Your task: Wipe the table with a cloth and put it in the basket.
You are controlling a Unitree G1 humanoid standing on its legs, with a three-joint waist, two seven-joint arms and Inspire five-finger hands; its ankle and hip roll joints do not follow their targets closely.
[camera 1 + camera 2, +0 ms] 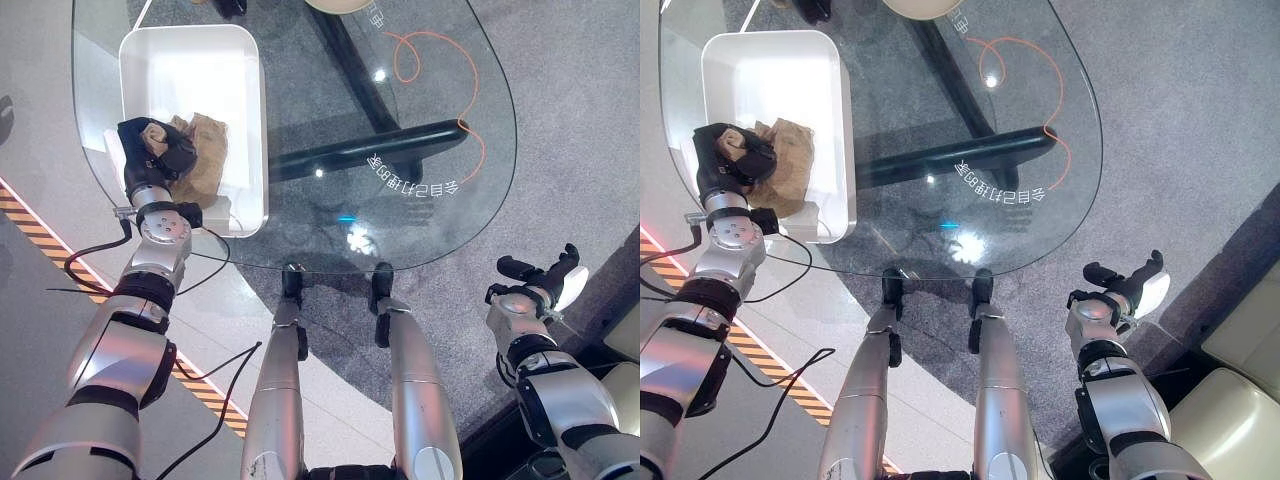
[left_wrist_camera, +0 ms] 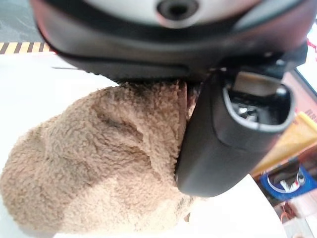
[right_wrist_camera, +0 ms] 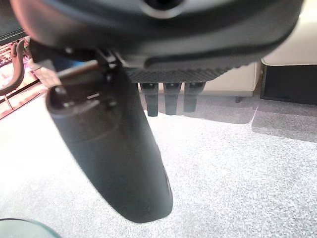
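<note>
Tan fleecy cloth (image 1: 203, 150) sat inside the white basket (image 1: 190, 70), upper left on your glass table (image 1: 420, 190). Your left hand (image 1: 150, 148) pinched it, fingers partly buried. Orange cable (image 1: 440, 80) showed beneath. Your right hand (image 1: 540, 275), lower right, hung spread off the table.

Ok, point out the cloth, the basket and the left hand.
cloth (image 1: 205, 150), left eye view, on its tan pile beside the hand.
basket (image 1: 190, 65), left eye view, on its bare white floor.
left hand (image 1: 150, 148), left eye view, on the dark back of the hand, over the cloth.
</note>
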